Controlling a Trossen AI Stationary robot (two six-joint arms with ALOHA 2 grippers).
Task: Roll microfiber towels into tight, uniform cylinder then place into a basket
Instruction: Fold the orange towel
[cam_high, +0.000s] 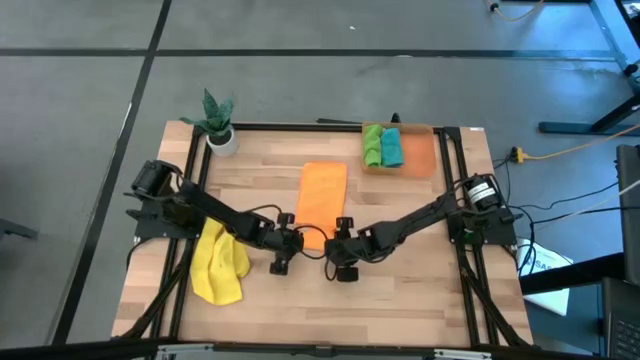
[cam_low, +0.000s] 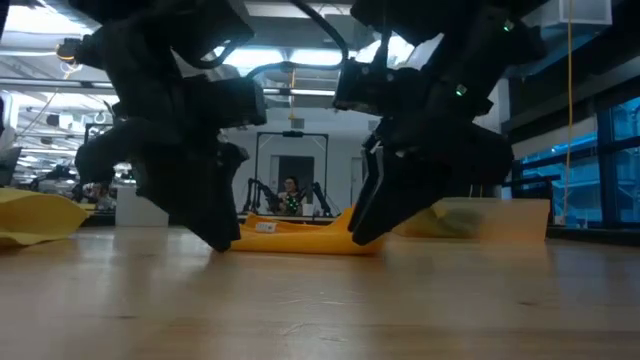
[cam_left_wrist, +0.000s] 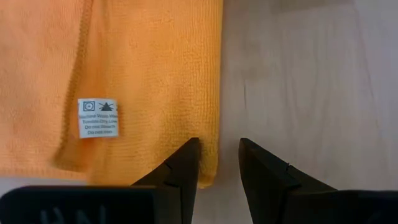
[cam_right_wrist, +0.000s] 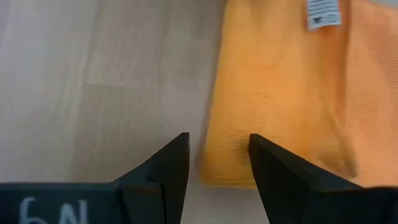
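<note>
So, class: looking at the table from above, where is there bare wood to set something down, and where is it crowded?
Free: the wood between the potted plant and the orange towel; the near right corner; the strip between that towel and the basket. Crowded: the near middle, where the left gripper and right gripper flank the towel's end, and near left, by the yellow towel.
</note>
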